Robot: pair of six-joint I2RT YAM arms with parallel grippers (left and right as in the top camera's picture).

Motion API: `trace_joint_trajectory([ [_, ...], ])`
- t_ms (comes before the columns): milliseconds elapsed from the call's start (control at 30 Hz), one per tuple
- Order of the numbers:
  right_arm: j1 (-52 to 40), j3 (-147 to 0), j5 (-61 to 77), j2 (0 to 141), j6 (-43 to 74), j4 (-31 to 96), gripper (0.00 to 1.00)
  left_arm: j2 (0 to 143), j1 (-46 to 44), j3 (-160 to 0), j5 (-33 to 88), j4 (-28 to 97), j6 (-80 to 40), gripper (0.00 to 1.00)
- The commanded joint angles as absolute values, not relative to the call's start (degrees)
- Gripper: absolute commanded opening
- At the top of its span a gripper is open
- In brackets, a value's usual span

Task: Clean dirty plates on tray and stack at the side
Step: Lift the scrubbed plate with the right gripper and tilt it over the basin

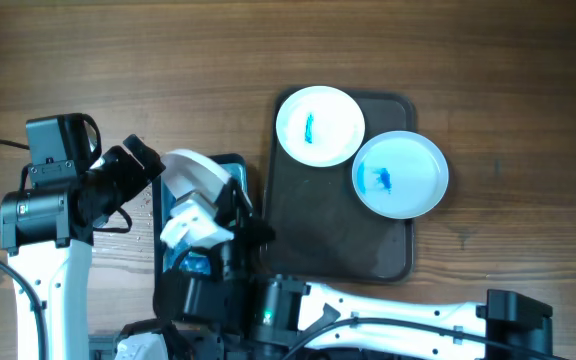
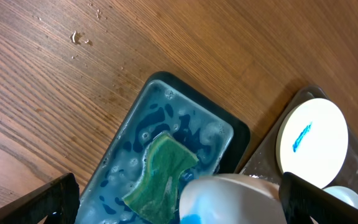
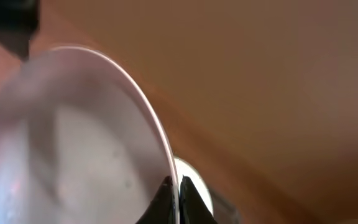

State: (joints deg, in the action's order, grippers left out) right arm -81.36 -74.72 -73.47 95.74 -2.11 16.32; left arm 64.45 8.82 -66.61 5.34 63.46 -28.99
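Note:
The dark tray [image 1: 333,220] holds two white plates with blue smears, one at its far left corner [image 1: 318,125] and one at its right edge [image 1: 400,175]. A third plate [image 1: 194,172] is tilted on edge over the teal tub [image 1: 238,165], with my right gripper [image 1: 225,203] shut on its rim. In the right wrist view the fingertips [image 3: 166,190] pinch that plate's [image 3: 73,137] thin rim. My left gripper [image 2: 179,196] is open above the tub [image 2: 166,81]. Nothing is between its fingers; a green sponge lies in the tub below.
The tub holds soapy blue water [image 2: 148,124]. Water drops [image 2: 78,38] lie on the wooden table to the left of it. The tray [image 2: 263,158] sits right beside the tub, with a smeared plate [image 2: 312,143] on it. Both arms crowd the table's front left.

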Motion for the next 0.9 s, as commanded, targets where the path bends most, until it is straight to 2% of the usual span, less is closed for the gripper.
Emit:
trace_joint_trajectory([
  [0,-81.80,-75.92,-78.43,95.42,-9.10,13.82,0.04,64.25,9.28,-67.46,4.40,63.53,-28.71,1.00],
  [333,-81.80,-75.90,-78.48,95.42,-9.28,13.76,0.04,64.25,9.28,-67.46,4.40,63.53,-28.71,1.00],
  [567,-81.80,-75.90,-78.24,95.42,-14.68,13.78,0.04,64.25,9.28,-67.46,4.40,63.53,-28.71,1.00],
  [733,-81.82,-75.90,-76.05,95.42,-19.51,13.54,0.04,64.25,9.28,-67.46,4.40,63.53,-28.71,1.00],
  [867,-81.67,-75.90,-75.42,95.42,-30.52,13.56,0.04,64.25,9.28,-67.46,4.40,63.53,-28.71,1.00],
])
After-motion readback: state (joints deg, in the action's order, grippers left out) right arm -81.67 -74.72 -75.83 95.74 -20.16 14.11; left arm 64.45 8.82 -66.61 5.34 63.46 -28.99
